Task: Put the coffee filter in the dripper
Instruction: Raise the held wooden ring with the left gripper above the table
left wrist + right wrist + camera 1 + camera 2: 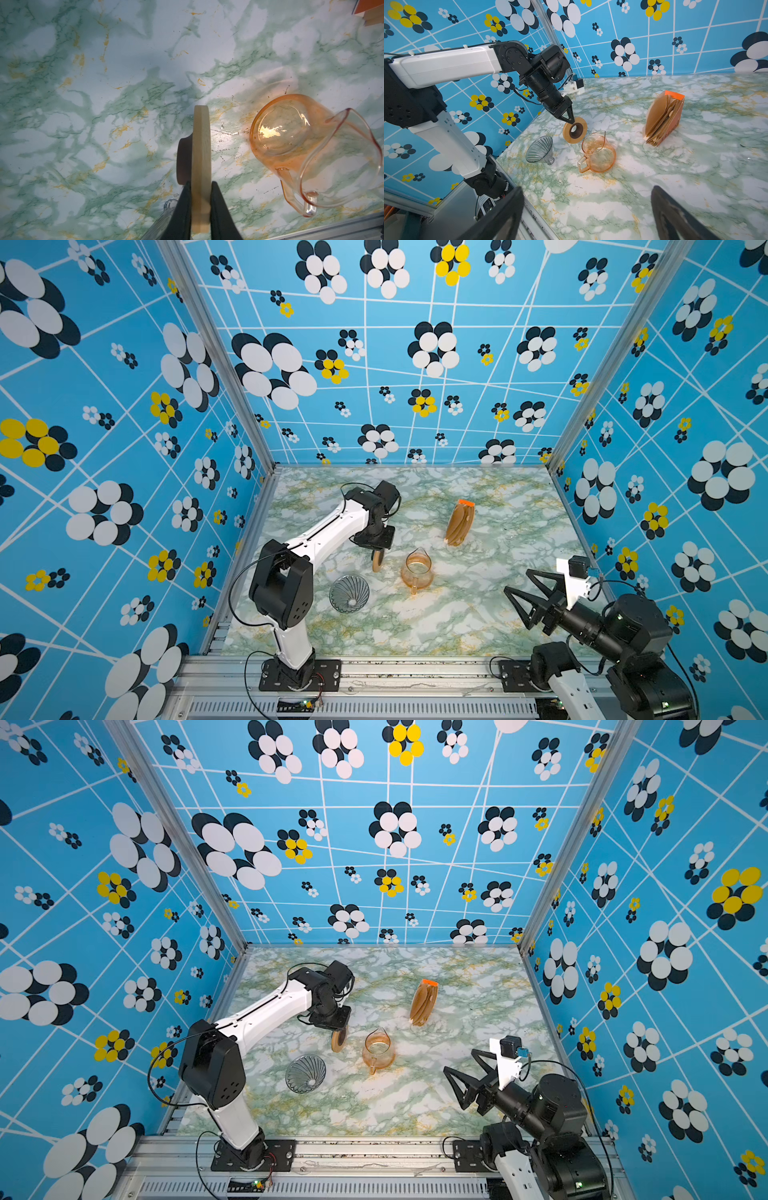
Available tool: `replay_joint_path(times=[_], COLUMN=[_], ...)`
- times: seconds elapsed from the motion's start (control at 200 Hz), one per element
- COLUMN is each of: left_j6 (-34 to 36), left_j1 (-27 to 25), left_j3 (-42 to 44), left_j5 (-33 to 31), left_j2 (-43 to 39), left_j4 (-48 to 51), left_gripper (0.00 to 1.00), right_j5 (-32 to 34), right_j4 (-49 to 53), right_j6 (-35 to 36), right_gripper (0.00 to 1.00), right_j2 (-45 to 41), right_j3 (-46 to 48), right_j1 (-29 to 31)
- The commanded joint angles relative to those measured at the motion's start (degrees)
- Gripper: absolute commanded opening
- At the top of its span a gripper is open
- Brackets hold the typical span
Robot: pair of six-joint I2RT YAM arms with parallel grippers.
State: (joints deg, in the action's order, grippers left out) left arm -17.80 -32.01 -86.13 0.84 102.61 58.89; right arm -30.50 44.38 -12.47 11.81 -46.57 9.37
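Left gripper (571,120) was clamped on the wooden ring (574,130) edge-on beside the carafe (598,153), right gripper (516,580) hung wide open, dripper (539,148) stood upright, coffee filter wasn't out of the stack (662,118) yet, so I'd level that ring before lowering it.

A green-veined, gold-flecked marble-pattern bench (478,626) sits boxed in by 3 bright blue walls (415,315) printed with white grid lines and black, white and yellow flower clusters; silver aluminium posts (224,364) mark the back corners under even light.
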Motion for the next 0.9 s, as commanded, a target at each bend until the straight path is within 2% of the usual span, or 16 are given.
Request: replay_joint_path(times=[0.0, 0.7, 0.895], left_j6=[-0.30, -1.69, -1.86], left_j1=[-1.05, -2.79, -3.19], left_j3=[-0.64, 1.93, 2.19], left_j5=[-2.09, -1.77, -1.18], left_j2=[1.41, 2.88, 3.30], left_j4=[0.22, -2.09, -2.00], left_gripper=[0.15, 0.21, 0.30], right_j5=[0.35, -0.24, -0.35], right_j4=[0.12, -0.17, -0.19], right_j6=[-0.57, -0.69, -0.65], right_gripper=[0.97, 0.97, 0.97], right_j2=[-0.84, -0.57, -0.56], right_j3=[0.43, 0.59, 0.65], right_j1=[0.39, 0.39, 0.39])
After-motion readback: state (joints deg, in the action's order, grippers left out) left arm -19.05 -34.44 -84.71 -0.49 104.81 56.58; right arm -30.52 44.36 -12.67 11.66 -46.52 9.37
